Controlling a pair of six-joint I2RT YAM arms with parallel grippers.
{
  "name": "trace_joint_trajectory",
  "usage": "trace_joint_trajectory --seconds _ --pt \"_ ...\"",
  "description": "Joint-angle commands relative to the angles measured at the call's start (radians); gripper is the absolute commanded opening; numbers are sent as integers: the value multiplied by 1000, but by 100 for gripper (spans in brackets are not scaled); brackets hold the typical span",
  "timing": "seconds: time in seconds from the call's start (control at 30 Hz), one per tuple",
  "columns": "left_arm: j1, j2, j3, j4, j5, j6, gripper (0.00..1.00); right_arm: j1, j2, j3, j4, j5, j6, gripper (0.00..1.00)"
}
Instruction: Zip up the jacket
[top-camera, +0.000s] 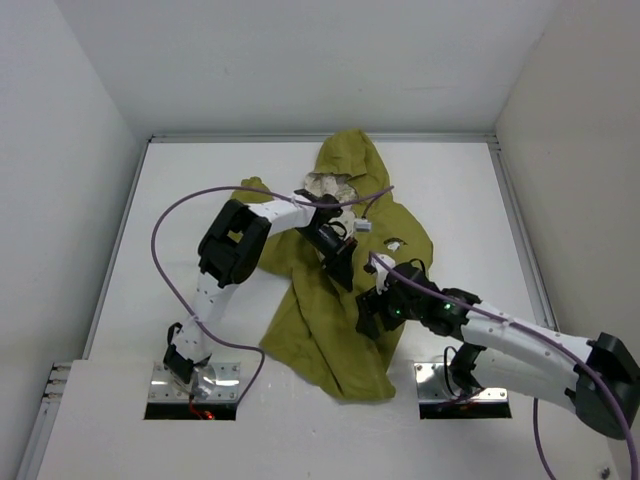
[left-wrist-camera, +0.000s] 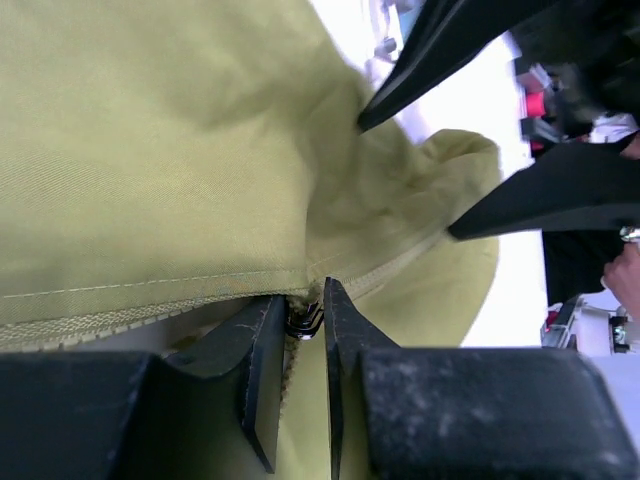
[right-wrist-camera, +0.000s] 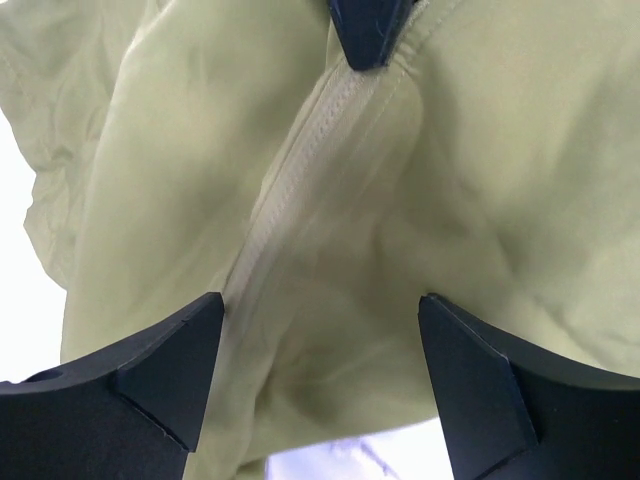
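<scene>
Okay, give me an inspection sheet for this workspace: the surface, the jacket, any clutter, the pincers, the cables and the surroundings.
Surface: white table, with the jacket lying mid-table.
Job's things: jacket is crumpled, hood toward the far wall, lining showing at the neck. The zip tape runs between the two pincers.
Clutter: nothing seen.
Grippers: left pincer is shut on the slider. Right pincer is open over the fabric, nearer the hem.
Cables: a purple cable loops off the left arm; another trails along the right arm.
Surroundings: white walls on three sides.
</scene>
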Motion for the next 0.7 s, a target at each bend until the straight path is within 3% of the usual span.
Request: trace_joint_trajectory --seconds 0.0,0.3,0.4,0.43,0.47,0.53,0.6,0.67 --pt "16 -59 61 -92 100 86 19 4 46 15 135 41 -27 79" --pt "16 -13 140 -357 200 287 18 -24 159 25 346 56 2 77" --pt "16 -23 128 -357 209 296 18 -42 181 15 420 25 0 55" --pt "16 -23 128 -357 209 296 18 -47 189 20 422 15 -3 35" --pt "16 -23 128 -357 197 296 19 -47 189 15 434 6 -1 26" --pt "16 -23 128 -357 184 307 36 -53 168 2 443 -13 -9 8" --pt "27 -23 128 -357 160 316 51 -57 137 -29 453 -25 -18 1" --pt "27 -23 128 -357 160 326 57 -57 100 -55 460 -44 -43 0"
